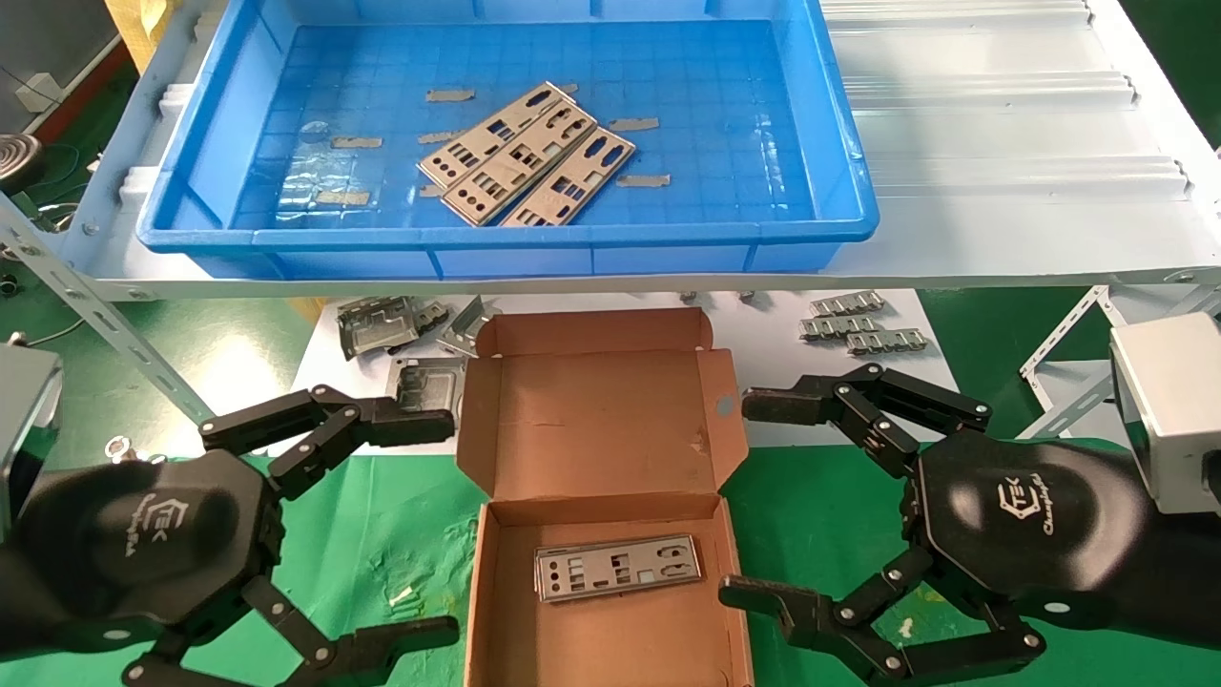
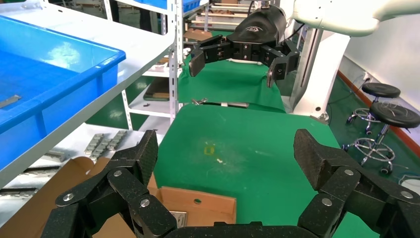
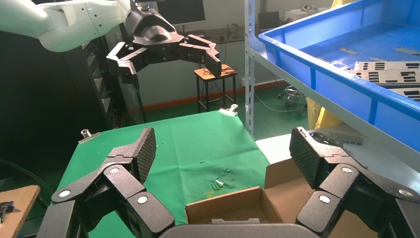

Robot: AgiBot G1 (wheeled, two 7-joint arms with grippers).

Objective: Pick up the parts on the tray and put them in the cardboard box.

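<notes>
Both arms sat low, flanking the cardboard box (image 1: 601, 496) on the green cloth (image 1: 382, 534). Left gripper (image 1: 434, 525) was just beside the box's left wall, fingers spread wide, nothing between them; one fingertip lay near the lid's left flap, the other near the box's front corner. Right gripper (image 1: 739, 496) mirrored it on the box's right side, also wide and empty, its far fingertip close to the small round hole in the lid flap. Neither gripper touched the box.

Box lid was open, folded back toward the shelf. One part (image 1: 618, 567) lay flat on the box floor.

Three more parts (image 1: 529, 157) lay overlapping, side by side on a slant, mid-floor of the blue tray (image 1: 839, 172) on the white shelf (image 1: 1002, 153) above the box.

Each gripper housing carried a hexagon logo reading "TEK" with a script line under it, not legible in full.
</notes>
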